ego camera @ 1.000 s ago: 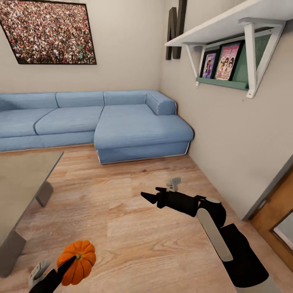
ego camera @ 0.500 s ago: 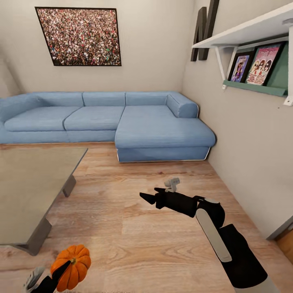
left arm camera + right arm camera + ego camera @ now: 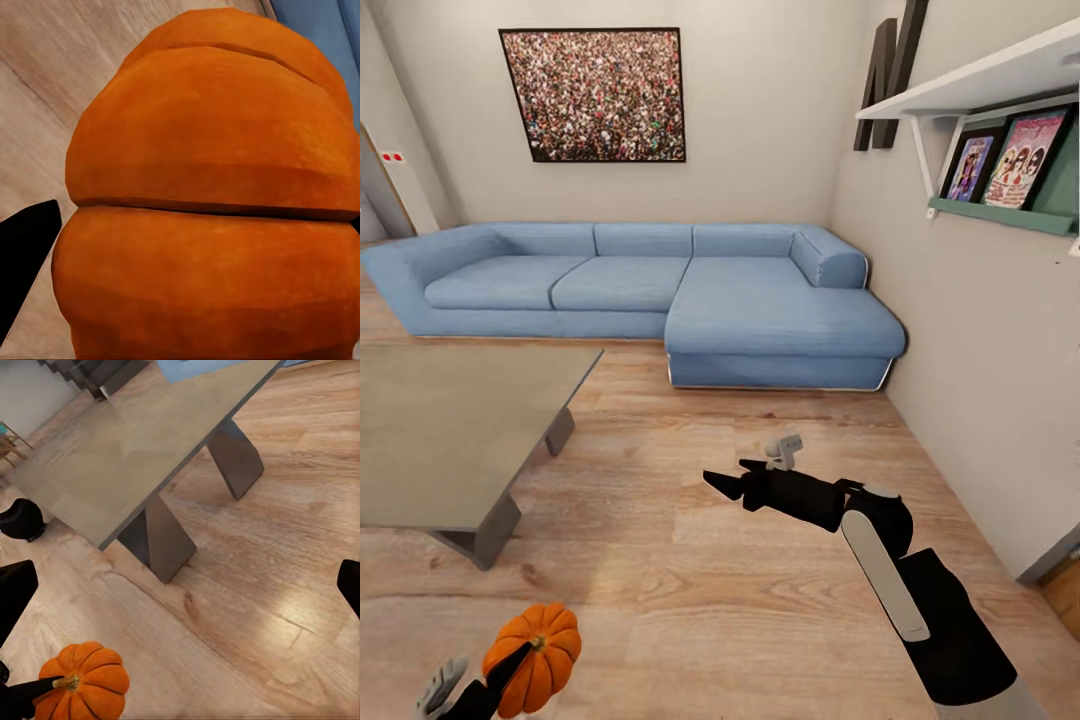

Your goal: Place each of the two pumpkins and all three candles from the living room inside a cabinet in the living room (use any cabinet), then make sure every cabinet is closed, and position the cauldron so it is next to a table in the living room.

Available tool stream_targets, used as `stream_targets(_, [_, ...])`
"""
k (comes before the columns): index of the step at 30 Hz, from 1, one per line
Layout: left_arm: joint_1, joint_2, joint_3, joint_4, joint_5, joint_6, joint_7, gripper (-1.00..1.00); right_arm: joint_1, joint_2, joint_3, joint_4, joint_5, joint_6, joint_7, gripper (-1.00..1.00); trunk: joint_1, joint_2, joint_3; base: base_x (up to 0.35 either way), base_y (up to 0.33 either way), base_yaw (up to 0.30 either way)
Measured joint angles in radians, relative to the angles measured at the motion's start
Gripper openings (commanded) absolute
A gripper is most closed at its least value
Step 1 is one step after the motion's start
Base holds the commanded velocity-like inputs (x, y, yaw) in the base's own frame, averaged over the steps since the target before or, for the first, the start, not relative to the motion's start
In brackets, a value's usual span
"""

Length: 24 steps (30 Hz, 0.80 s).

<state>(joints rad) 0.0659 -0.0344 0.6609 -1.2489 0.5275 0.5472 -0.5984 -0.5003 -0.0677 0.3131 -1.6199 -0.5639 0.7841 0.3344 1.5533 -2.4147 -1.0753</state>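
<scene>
The whole head view has swung leftward since a second ago — the sofa (image 3: pixel 660 300) and the wall picture (image 3: pixel 595 95) sit further right, and more of the desk (image 3: pixel 450 430) shows, so the camera has turned rather than the things. The left tool (image 3: pixel 510 670) is closed on a pumpkin (image 3: pixel 532 655), carried low above the wooden floor (image 3: pixel 690 600). The right tool (image 3: pixel 725 485) hangs with its fingers parted, holding nothing. In the right wrist view the cauldron (image 3: pixel 21 520) sits on the floor at the left, by the desk's near short end. The cabinet is likely yet to be found — this looks like transit.
</scene>
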Motion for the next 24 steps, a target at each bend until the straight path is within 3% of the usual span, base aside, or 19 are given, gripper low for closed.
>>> stream_targets(8, [0.0,0.001,0.002,0.003,0.001,-0.004,-0.001,-1.0,-0.002,0.011,0.005,0.0,-0.002,0.004,-0.001,1.0,0.0,0.0,0.0,-0.033,0.259,0.001])
stream_targets(14, [0.001,0.001,0.005,0.004,0.003,-0.005,-0.004,-1.0,-0.002,0.033,0.043,0.0,0.0,0.004,-0.004,1.0,0.0,0.0,0.0,-0.003,0.304,0.0])
stream_targets(18, [0.001,0.0,0.051,0.003,0.041,-0.001,-0.009,-1.0,-0.002,0.037,0.052,0.001,0.001,0.004,-0.004,1.0,0.0,0.0,0.0,-0.001,0.16,0.0])
stream_targets(24, [0.001,0.0,0.078,0.003,0.078,0.01,-0.007,-1.0,-0.002,0.038,0.055,0.001,0.001,0.004,-0.005,1.0,-0.011,0.021,0.009,0.0,0.042,0.0])
